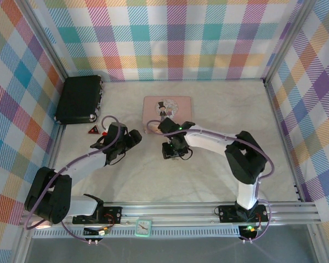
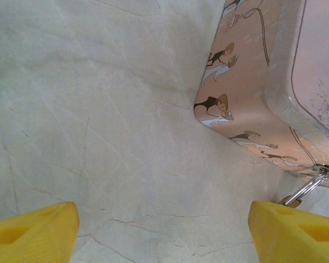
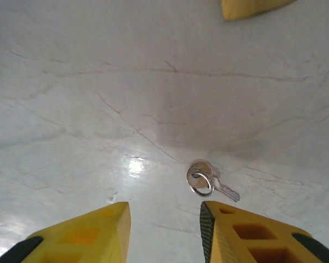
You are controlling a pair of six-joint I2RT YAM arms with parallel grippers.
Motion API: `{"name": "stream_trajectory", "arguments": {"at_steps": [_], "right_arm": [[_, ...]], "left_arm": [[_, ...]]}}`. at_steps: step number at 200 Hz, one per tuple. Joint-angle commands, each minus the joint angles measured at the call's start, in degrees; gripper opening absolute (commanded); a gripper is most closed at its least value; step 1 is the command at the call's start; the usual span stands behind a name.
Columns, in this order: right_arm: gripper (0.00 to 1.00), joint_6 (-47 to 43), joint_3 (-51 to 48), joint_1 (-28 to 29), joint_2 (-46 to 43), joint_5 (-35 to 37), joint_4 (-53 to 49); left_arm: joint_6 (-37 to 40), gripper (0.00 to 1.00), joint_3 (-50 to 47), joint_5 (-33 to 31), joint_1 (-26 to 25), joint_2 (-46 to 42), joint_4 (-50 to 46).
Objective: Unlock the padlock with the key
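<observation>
Right wrist shows key [image 3: 210, 181] on desk [image 3: 98, 82] just ahead of open, empty right jaws; left jaws open too, padlock [image 2: 307, 190] by tin [image 2: 247, 109]. Key pickup step, I'd say: next, lower and pinch it

Bright, even light leaves a glare spot and soft shadow on the table [image 3: 134, 164].
</observation>
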Motion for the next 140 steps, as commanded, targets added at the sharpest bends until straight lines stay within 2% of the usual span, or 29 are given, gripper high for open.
{"name": "stream_trajectory", "arguments": {"at_steps": [1,50,111,140], "right_arm": [[0.4,-1.0,2.4,0.5,2.6,4.8,-4.2],[0.38,-1.0,5.0,2.1,7.0,7.9,-5.6],[0.26,-0.7,5.0,2.1,8.5,8.4,-5.2],[0.16,0.0,3.6,2.1,7.3,8.4,-5.0]], "left_arm": [[0.1,0.81,-0.8,-1.8,-0.5,-2.2,-1.9],[0.1,0.81,-0.8,-2.8,-0.4,-3.2,-2.8],[0.3,0.81,-0.7,-3.3,-0.5,-4.1,-3.6],[0.2,0.81,-0.9,-3.6,-0.5,-4.4,-3.5]]}}
